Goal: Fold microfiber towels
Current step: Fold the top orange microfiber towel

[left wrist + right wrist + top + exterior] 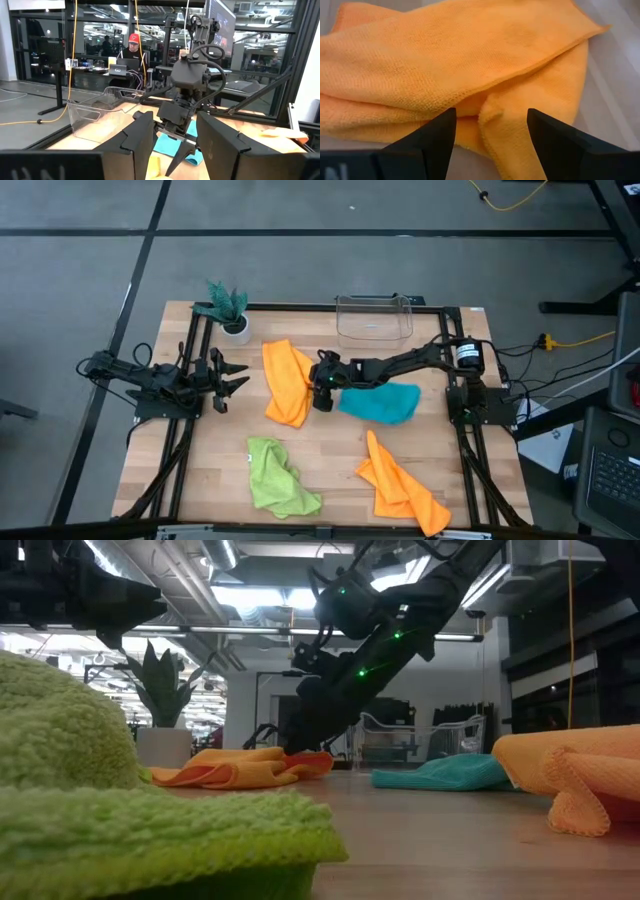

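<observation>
The right wrist view shows the crumpled orange microfiber towel (470, 65) lying directly beneath the right hand (491, 132), whose fingers stand spread above it.

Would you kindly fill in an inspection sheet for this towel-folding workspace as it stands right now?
Surface: wooden table, black frame rails along its edges.
Job's things: orange towel crumpled at centre; teal towel to its right; green towel and second orange towel at the near edge; none folded.
Clutter: clear plastic bin and potted plant at the far edge.
Grippers: right gripper over the centre orange towel's edge, jaws open; left gripper waiting at the left, jaws open.
Cables: yellow cable on the floor at right.
Surroundings: a person seated at a laptop beyond the table.
</observation>
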